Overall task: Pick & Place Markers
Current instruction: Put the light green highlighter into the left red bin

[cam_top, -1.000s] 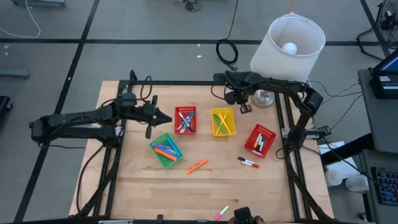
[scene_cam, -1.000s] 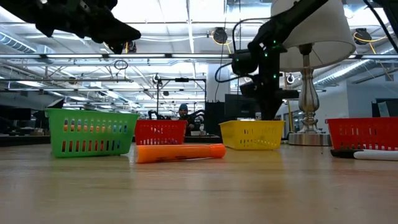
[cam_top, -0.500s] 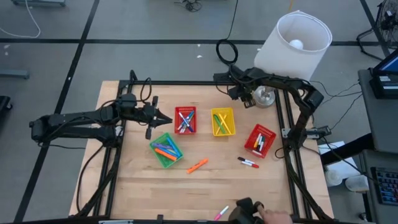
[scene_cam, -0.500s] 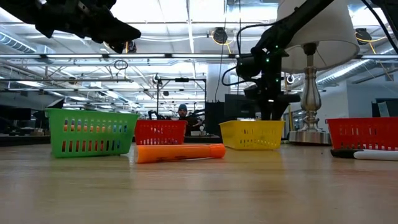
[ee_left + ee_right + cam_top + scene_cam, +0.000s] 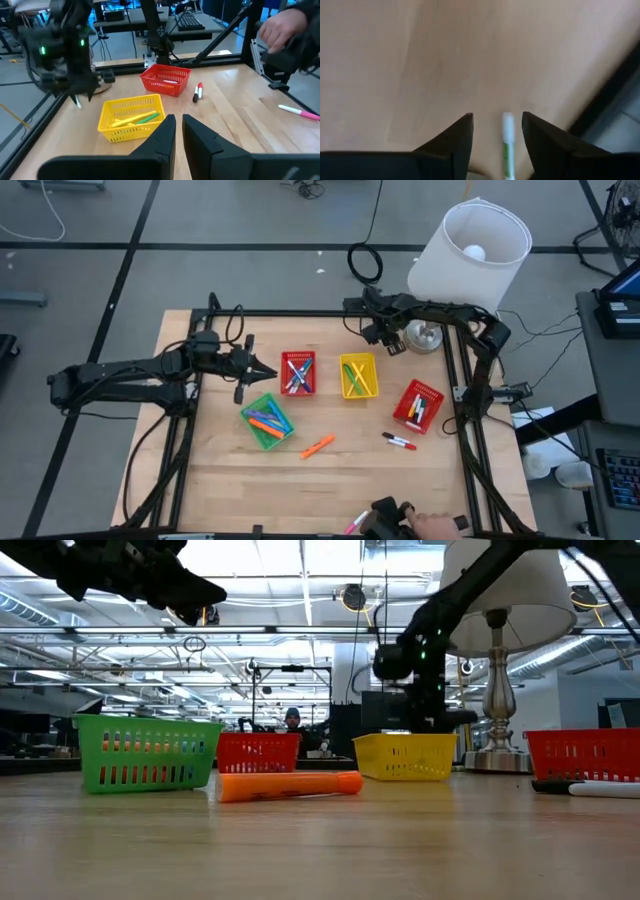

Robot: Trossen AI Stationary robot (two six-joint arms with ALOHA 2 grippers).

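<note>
Red baskets (image 5: 298, 373) number two (green (image 5: 267, 421), yellow (image 5: 358, 375) one each).

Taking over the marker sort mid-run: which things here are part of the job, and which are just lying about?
Job:
orange marker loose on the table
red-capped marker loose
pink marker at the table's near edge
green-and-white marker between the right claw fingers
markers already in the green basket

Lying about:
lamp
coiled cable
</note>
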